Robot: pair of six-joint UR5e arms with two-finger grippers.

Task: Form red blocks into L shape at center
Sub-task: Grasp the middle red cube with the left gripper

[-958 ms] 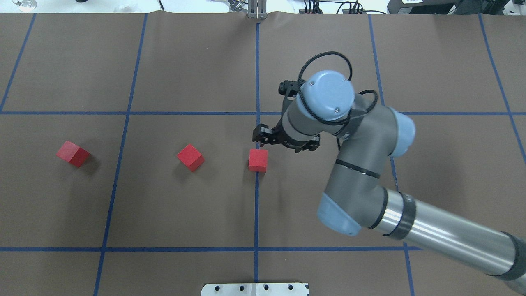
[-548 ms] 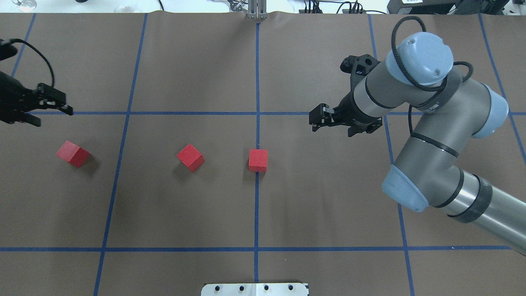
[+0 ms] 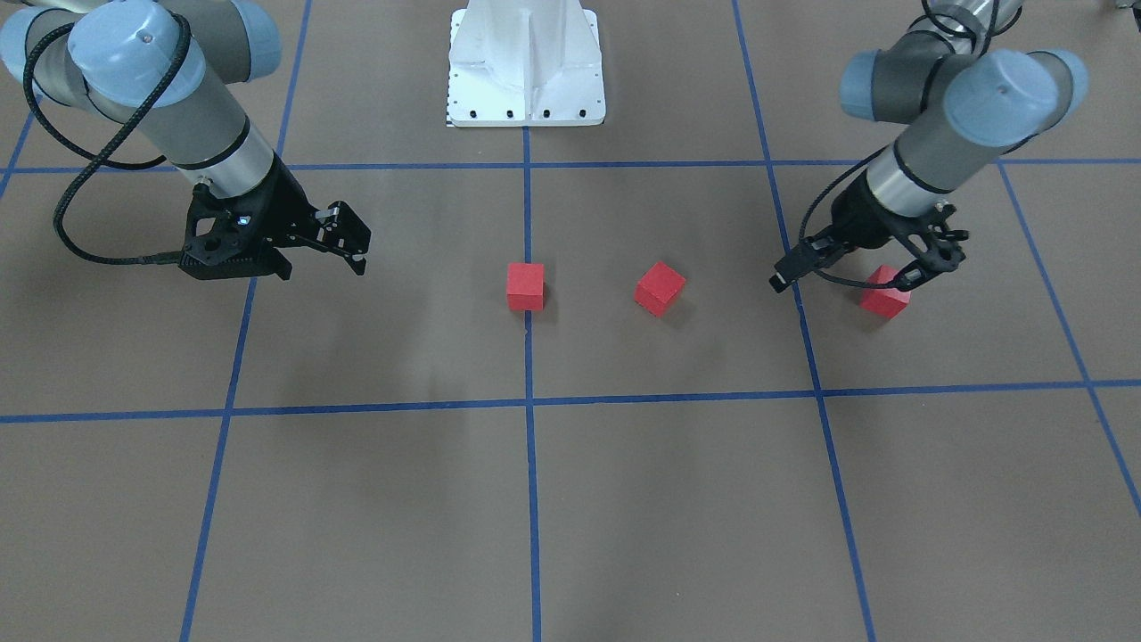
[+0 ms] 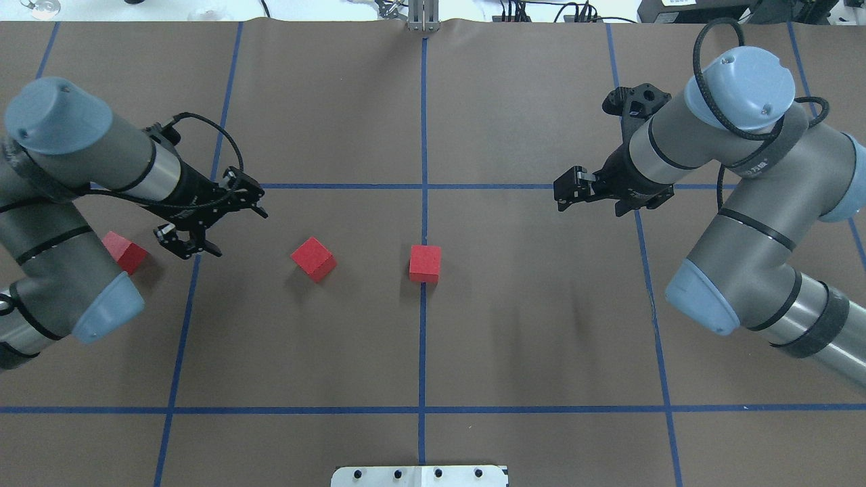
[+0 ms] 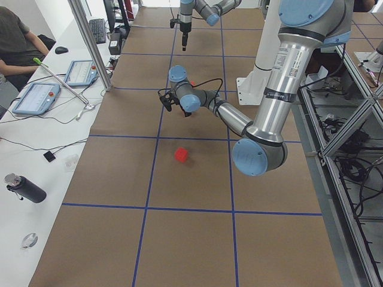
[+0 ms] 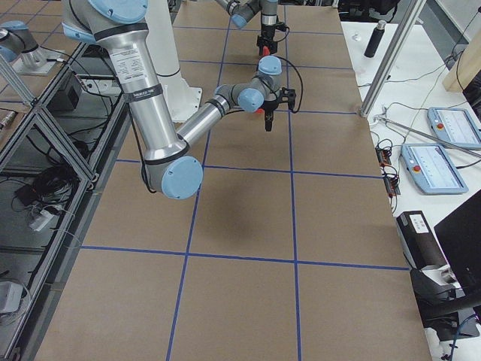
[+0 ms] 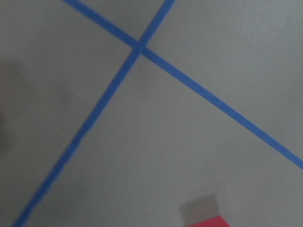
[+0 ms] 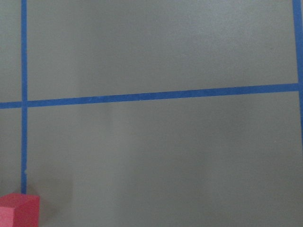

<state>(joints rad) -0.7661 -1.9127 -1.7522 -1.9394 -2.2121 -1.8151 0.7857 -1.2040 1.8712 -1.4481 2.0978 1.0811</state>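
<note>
Hovering over the brown worktop [image 4: 541,325], the left gripper [image 3: 841,283] has its jaws spread wide and holds nothing. It hangs just beside the outer red block [image 3: 884,299], which lies in a grid square on the robot's left. In the front-facing view one jaw overlaps that block's upper corner, and in the overhead view the left arm [image 4: 61,223] hides part of it. The jaw does not touch the block.

The right gripper [image 4: 587,203] is well apart from all three blocks. It is over the robot's right half of the worktop, near a crossing of the blue tape lines [image 4: 423,135]. Its jaws look parted with nothing between them.

The centre red block [image 4: 425,262] sits on the middle tape line, its edges in line with the grid. The turned red block [image 4: 313,258] lies near it on the robot's left, rotated against the grid, with bare worktop between the two. The three blocks lie roughly in a row, none touching another.

The right wrist camera catches a red corner at its lower left, on a tape line. The left wrist camera shows only a red sliver at its bottom edge. The white base plate [image 3: 526,62] stands at the robot's edge of the worktop, on the middle line.
</note>
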